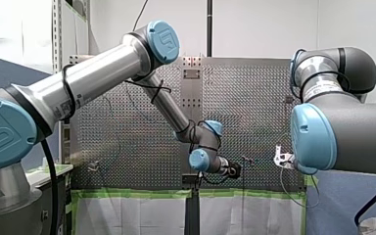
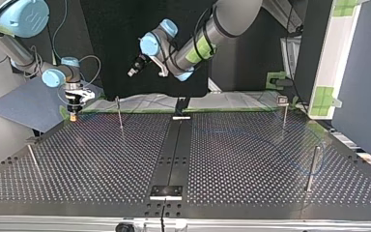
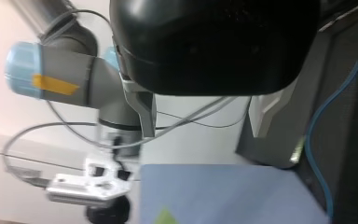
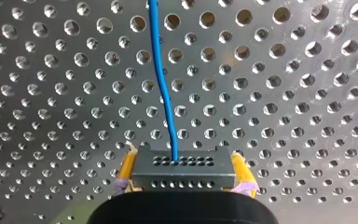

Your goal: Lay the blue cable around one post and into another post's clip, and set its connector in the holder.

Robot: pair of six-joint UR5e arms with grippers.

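In the right wrist view my right gripper (image 4: pixel 182 182) is shut on the black connector (image 4: pixel 182 168), one yellow pad on each side. The blue cable (image 4: pixel 163 93) runs from the connector away over the perforated table. At the top view's far left corner my right gripper (image 2: pixel 73 107) holds the connector just above the table. The faint blue cable (image 2: pixel 251 134) crosses to the view's right and loops near a post (image 2: pixel 313 166). My left gripper (image 2: pixel 133 72) hangs in the air above the far edge. Its metal fingers (image 3: pixel 144 112) stand apart with nothing between them.
Thin posts stand at the far left (image 2: pixel 119 112), the far right (image 2: pixel 284 108) and the near left (image 2: pixel 31 155) in the top view. A black strip runs down the middle to a small plate (image 2: pixel 165 190) at the near edge. Green tape (image 1: pixel 142 194) lines the table edge.
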